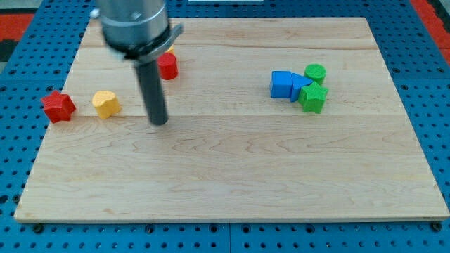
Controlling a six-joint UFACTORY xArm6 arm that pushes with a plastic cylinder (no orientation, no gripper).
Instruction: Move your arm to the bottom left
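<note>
My tip [159, 121] rests on the wooden board [232, 176] in its left half, above the middle height. A yellow heart-shaped block [105, 104] lies to the tip's left, and a red star-shaped block [58, 106] lies further left near the board's left edge. A red block [167, 65], partly hidden by the arm, sits just above and right of the tip. The board's bottom-left corner is far below and left of the tip.
At the view's upper right is a tight cluster: a blue cube [281, 84], a blue triangular block [301, 86], a green cylinder [315, 72] and a green star-shaped block [313, 98]. A blue pegboard surface [436, 105] surrounds the board.
</note>
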